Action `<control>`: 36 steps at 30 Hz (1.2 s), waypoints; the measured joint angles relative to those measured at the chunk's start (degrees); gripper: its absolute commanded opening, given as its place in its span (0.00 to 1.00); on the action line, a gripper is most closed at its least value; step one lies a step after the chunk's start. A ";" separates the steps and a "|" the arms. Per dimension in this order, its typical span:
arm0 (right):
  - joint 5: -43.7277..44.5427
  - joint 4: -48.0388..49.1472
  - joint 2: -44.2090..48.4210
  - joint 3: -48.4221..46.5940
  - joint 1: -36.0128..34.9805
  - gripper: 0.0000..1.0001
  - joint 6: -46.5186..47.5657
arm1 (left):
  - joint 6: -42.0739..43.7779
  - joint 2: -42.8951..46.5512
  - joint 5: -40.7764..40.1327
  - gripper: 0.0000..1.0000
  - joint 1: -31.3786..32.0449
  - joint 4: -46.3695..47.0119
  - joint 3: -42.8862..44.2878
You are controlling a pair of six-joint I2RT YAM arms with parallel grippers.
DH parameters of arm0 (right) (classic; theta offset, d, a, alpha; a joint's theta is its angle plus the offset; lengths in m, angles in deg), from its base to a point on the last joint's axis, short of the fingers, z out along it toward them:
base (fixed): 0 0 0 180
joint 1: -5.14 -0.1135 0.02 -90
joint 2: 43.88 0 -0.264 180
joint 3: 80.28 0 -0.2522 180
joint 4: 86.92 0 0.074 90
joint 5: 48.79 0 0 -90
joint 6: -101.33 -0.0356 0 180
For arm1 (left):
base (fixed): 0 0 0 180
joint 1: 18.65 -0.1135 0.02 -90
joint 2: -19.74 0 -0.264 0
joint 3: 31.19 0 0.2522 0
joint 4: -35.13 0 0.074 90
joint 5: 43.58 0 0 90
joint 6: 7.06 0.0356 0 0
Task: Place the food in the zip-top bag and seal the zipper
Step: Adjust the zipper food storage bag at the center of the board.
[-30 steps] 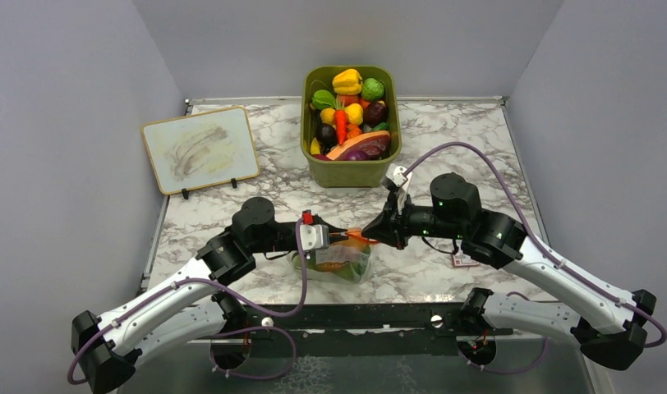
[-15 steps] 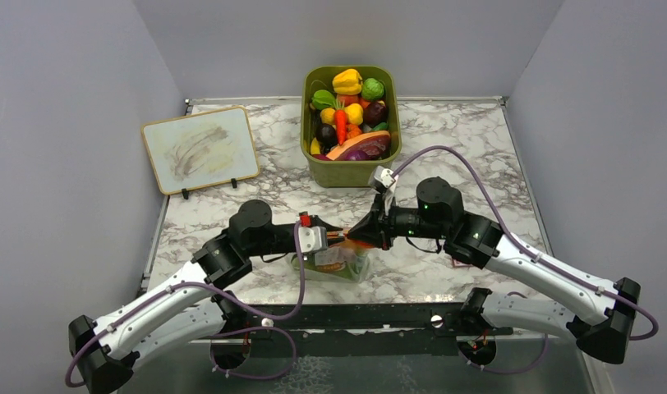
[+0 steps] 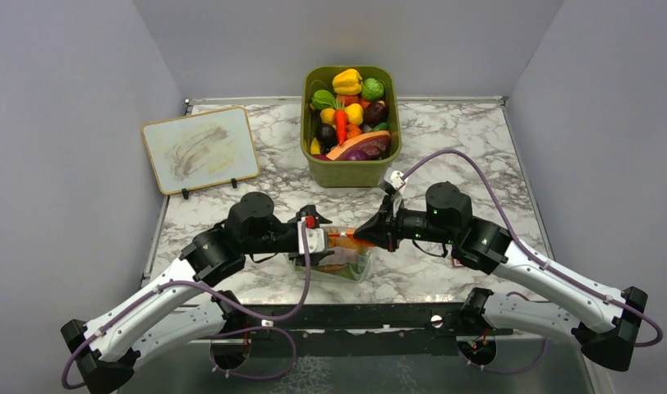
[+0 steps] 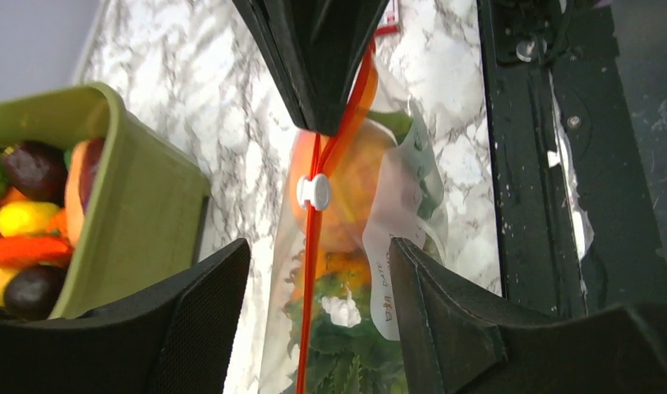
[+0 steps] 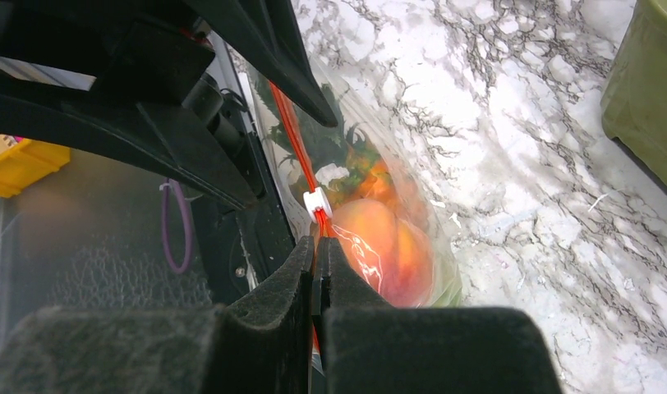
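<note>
Zip-top bag of clear, crinkly plastic (image 3: 337,264): its thin orange-red zipper strip (image 4: 309,279) was clamped tight in my right gripper (image 5: 320,246), just beside the small white slider (image 4: 315,191). My left gripper (image 4: 318,254) stood wide open, a finger on either side of the strip, not touching it. Inside the bag showed a round orange-peach toy fruit (image 5: 386,245) and leafy green pieces (image 4: 338,357). It stood on the marbled tabletop (image 3: 478,148) near the front edge, the olive-green plastic bin (image 3: 351,171) of toy produce behind it.

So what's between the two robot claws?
A thin orange-red zipper strip on the clear plastic bag, carrying a small white slider, runs between the shut right jaws and open left jaws; the left wrist view shows it.
</note>
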 measured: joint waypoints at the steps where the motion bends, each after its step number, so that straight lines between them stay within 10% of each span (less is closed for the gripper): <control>1: 0.00 0.00 0.00 0.00 0.00 0.01 0.00 | 0.15 -0.48 -0.42 0.65 0.00 -0.74 0.07; 3: -0.02 0.00 0.00 -0.02 0.00 0.01 0.00 | 0.63 -1.95 -1.95 0.59 0.00 -2.08 0.07; 8: -0.20 0.07 0.00 -0.02 0.00 0.15 -0.31 | 2.32 -3.13 -6.19 0.00 0.00 -3.41 0.00; 19: 6.36 -6.45 7.19 -1.68 0.00 0.64 -5.03 | 1.53 1.14 -8.50 0.00 0.02 -1.33 -2.60; 36: -1.99 -2.97 10.60 2.23 0.02 0.61 5.86 | -2.78 2.64 -7.85 0.00 0.02 3.67 -5.38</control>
